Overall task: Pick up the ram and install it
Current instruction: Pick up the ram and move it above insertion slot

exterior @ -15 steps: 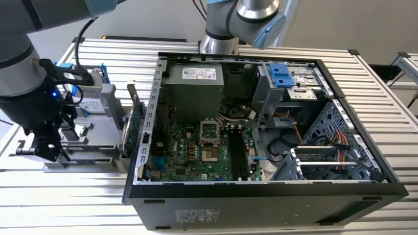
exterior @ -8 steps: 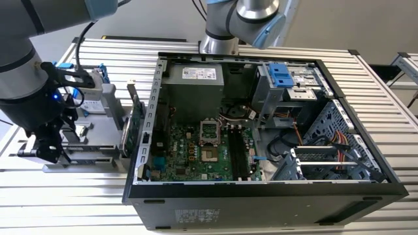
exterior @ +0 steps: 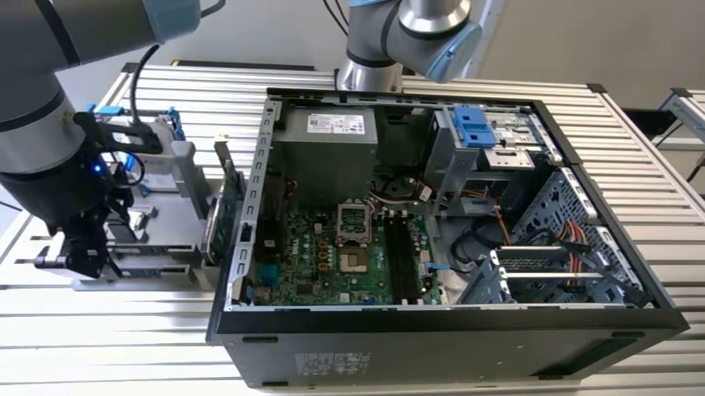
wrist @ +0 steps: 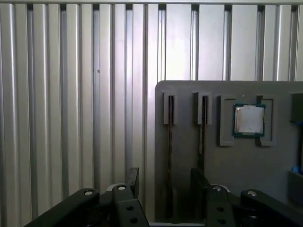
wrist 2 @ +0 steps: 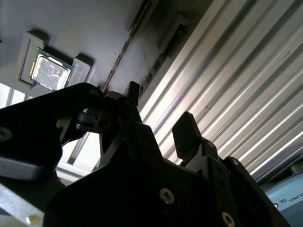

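Legible text only "UNIV" on the arm's blue cap: white label (exterior: 336, 122) on power supply (exterior: 325, 153) and sticker (exterior: 330, 363) on computer case (exterior: 474, 351) carry print too small to read.

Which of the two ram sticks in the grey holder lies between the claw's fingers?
In the first wrist view, the ram farther from the square processor chip: it shows inside the open claw, while the other stick runs behind one finger.

Silver-grey arm (exterior: 410, 25), blue joint caps (exterior: 177, 15), black screw-studded gripper (wrist: 165, 182)
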Available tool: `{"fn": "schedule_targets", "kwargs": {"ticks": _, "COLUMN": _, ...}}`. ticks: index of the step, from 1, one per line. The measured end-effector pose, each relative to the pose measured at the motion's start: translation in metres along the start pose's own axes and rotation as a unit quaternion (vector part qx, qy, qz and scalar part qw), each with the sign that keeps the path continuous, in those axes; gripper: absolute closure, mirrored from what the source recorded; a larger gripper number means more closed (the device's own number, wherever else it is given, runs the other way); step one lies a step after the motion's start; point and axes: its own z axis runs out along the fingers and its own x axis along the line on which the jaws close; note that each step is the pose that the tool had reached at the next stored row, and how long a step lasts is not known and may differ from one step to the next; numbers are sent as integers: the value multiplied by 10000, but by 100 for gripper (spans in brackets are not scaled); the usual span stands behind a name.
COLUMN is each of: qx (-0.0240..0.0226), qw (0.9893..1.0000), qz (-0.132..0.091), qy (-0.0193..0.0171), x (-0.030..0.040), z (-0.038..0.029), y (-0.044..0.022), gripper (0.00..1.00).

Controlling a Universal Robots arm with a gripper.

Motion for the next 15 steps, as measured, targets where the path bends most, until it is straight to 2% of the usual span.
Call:
{"fn": "schedule_targets", "kwargs": {"ticks": 8, "qx": 0, "qw": 10000, "qz": 1, "qy": 2, "x": -1, "z": 70, "y": -1, "gripper": 0}}
{"fn": "schedule_targets", "kwargs": {"ticks": 15, "qx": -12, "qw": 10000, "qz": 3, "qy": 2, "x": -3, "z": 157, "y": -2, "gripper": 0}}
